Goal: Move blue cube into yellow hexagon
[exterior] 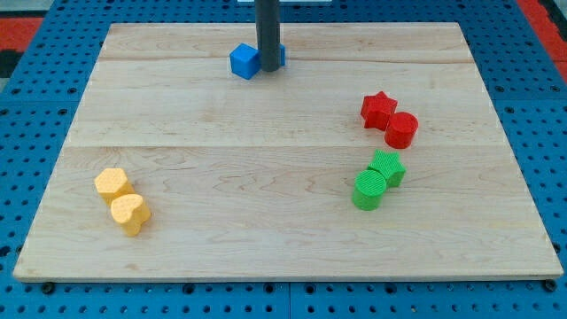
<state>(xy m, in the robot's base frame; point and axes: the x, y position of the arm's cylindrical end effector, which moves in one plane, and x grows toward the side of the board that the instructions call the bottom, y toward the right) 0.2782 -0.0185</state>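
A blue cube [244,61] lies near the view's top, left of centre, on the wooden board [266,177]. My tip [268,69] stands right beside it on its right, touching or nearly touching it. Another blue block [280,55] is mostly hidden behind the rod; its shape cannot be made out. A yellow hexagon [112,183] lies at the lower left, with a yellow heart-like block [130,213] touching it just below and to the right. The blue cube is far from the yellow hexagon.
A red star [378,109] and a red cylinder [401,130] sit together at the right. A green star-like block [388,167] and a green cylinder [369,189] sit together below them. A blue pegboard [53,80] surrounds the board.
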